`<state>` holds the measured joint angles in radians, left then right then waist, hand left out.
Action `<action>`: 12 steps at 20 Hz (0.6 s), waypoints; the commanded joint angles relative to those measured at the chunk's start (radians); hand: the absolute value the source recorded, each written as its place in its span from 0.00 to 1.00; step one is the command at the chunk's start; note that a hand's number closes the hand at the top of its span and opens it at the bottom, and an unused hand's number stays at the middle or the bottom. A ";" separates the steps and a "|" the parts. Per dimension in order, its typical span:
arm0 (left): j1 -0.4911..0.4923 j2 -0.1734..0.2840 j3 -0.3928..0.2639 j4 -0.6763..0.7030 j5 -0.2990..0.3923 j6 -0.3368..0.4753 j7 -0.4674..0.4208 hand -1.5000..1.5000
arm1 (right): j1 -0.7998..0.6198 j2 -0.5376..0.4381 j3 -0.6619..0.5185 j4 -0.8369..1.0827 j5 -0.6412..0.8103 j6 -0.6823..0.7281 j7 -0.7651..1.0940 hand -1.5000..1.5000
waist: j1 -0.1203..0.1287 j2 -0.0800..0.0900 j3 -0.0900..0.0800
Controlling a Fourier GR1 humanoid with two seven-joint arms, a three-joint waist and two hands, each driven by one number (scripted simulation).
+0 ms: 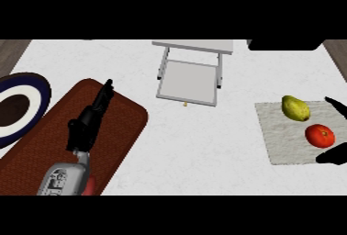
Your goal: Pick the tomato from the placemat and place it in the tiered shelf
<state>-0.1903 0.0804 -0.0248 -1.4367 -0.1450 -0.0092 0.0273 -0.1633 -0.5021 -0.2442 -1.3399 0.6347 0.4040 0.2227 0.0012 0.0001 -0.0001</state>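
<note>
Head view, looking steeply down on a white marbled tabletop [203,142], and the tomato [320,136] sits on the pale grey placemat [284,147] at the right side, red and round, toward the mat's right edge. Just beyond it, a little to the left, lies a yellow-green pear [295,108] on the same mat, near the tomato but apart from it.

The right hand [333,155] shows only in part at the right edge: one dark finger comes in above the tomato, another dark part lies just below it at the mat's near right corner. The two parts are spread wide, with the tomato between them, and neither is curled round it; whether either touches the fruit cannot be told.

Over on the left, the left hand [86,126] lies over a long dark red-brown mat [125,124], fingers straight and pointing toward the far side, holding nothing. Its grey forearm comes up from the lower edge.

At the far left edge sits a plate [30,89] with a dark blue rim, a white ring and a dark centre, partly cut off.

At the far middle stands the tiered shelf [190,82], light grey, its upper tier at the far side and its lower tier nearer, well apart from the tomato.
</note>
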 commanded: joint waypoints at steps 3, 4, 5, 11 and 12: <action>0.028 -0.021 -0.008 -0.043 -0.006 0.000 0.021 0.50 | -0.004 0.005 -0.009 0.033 0.027 -0.001 -0.045 0.00 | -0.001 0.000 0.000; 0.060 -0.034 -0.036 -0.099 -0.032 0.024 0.060 0.50 | 0.019 0.028 -0.005 0.038 0.032 -0.030 -0.046 0.00 | 0.000 -0.001 0.000; -0.017 -0.015 -0.006 -0.053 -0.001 -0.014 0.080 0.50 | 0.041 0.050 0.023 -0.032 0.040 -0.002 0.005 0.00 | -0.003 -0.001 0.000; 0.031 -0.017 0.005 -0.005 -0.012 -0.010 -0.025 0.50 | -0.006 0.010 0.021 0.062 0.062 0.032 -0.064 1.00 | -0.001 0.000 0.000; -0.030 0.001 0.028 0.030 0.000 -0.023 0.002 0.50 | 0.044 0.006 0.060 0.006 0.084 0.051 -0.059 1.00 | -0.005 0.000 0.000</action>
<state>-0.1731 0.0684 -0.0197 -1.4399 -0.1545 -0.0202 0.0187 -0.1476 -0.4894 -0.2274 -1.2859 0.6907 0.4113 0.1553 -0.0006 -0.0001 -0.0001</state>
